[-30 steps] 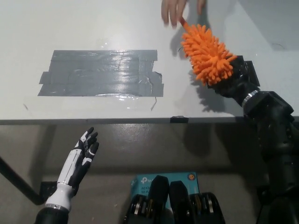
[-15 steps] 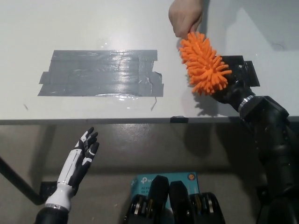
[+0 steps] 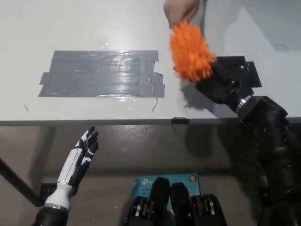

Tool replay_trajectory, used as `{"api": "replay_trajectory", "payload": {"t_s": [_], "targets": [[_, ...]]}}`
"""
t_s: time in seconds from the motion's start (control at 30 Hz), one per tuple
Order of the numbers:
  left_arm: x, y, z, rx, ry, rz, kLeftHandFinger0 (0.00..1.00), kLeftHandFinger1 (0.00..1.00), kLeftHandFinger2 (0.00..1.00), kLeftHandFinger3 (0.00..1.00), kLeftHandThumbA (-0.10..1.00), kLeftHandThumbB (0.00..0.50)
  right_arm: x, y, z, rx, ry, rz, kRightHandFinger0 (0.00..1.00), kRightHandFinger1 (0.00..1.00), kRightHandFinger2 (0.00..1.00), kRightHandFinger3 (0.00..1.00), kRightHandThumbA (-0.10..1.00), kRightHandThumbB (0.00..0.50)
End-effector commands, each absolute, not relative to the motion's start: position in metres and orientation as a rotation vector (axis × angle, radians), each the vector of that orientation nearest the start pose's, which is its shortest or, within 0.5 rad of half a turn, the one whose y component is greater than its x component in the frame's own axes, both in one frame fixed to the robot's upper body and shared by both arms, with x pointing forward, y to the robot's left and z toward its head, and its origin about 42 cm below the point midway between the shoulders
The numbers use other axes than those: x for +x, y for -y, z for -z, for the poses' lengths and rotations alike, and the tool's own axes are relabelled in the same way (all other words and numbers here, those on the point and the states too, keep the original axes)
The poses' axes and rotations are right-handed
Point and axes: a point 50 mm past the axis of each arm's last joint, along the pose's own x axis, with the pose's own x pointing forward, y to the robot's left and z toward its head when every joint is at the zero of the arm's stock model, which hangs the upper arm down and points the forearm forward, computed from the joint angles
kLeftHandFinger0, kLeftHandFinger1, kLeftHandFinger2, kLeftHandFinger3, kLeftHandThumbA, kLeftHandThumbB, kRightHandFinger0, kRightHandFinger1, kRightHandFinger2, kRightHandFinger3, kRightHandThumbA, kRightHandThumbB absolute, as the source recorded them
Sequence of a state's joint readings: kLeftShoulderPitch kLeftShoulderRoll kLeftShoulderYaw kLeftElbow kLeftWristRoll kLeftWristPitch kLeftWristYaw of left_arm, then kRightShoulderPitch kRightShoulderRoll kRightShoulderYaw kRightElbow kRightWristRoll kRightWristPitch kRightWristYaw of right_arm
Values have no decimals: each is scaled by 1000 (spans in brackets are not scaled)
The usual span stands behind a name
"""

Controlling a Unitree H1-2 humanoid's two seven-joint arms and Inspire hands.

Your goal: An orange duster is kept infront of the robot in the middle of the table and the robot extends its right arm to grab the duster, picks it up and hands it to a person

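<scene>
Orange duster above white table, beside grey tape patch.

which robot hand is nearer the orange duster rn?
Right. The black right hand is at the orange duster, at its lower end. The white left hand rests open below the table edge, far lower left.

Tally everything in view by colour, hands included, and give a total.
Orange: 1, the duster
Grey: 1, the tape patch on the table
Black: several, including the robot's right hand, at the duster's lower end
White: 1, the robot's left hand, resting below the table edge
Person's hand: 1, gripping the duster's top
Teal: 1, the box below the table
Total: more than 5
</scene>
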State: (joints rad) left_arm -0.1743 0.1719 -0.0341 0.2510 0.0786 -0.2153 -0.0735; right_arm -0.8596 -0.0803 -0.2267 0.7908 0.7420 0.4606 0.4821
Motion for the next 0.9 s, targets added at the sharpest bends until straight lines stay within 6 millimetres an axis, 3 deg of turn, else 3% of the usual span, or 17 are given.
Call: {"api": "replay_trajectory", "payload": {"t_s": [0.0, 0.27, 0.43, 0.47, 0.6, 0.7, 0.87], "targets": [[347, -252, -113, 292, 190, 162, 949, 1000, 1000, 1000, 914, 196, 521, 174, -241, 806, -97, -764, 1000, 1000, 1000, 1000, 575, 500], [348, -252, -113, 288, 194, 164, 953, 1000, 991, 1000, 917, 189, 516, 184, -243, 775, -43, -769, 1000, 1000, 1000, 1000, 762, 500], [350, -252, -115, 290, 196, 165, 965, 1000, 996, 1000, 911, 183, 504, 202, -252, 750, 26, -799, 1000, 1000, 1000, 1000, 875, 500], [351, -252, -116, 292, 196, 166, 957, 1000, 993, 1000, 910, 180, 494, 214, -256, 732, 71, -815, 1000, 1000, 1000, 1000, 905, 500], [353, -252, -116, 296, 194, 167, 954, 1000, 991, 1000, 912, 184, 472, 235, -265, 707, 142, -843, 1000, 1000, 1000, 1000, 903, 500], [352, -252, -114, 301, 187, 169, 959, 1000, 985, 1000, 919, 183, 445, 257, -265, 687, 212, -890, 1000, 1000, 1000, 1000, 862, 500], [347, -252, -109, 305, 182, 172, 954, 999, 964, 1000, 930, 183, 404, 279, -244, 651, 213, -1001, 1000, 1000, 1000, 1000, 757, 500]]}}
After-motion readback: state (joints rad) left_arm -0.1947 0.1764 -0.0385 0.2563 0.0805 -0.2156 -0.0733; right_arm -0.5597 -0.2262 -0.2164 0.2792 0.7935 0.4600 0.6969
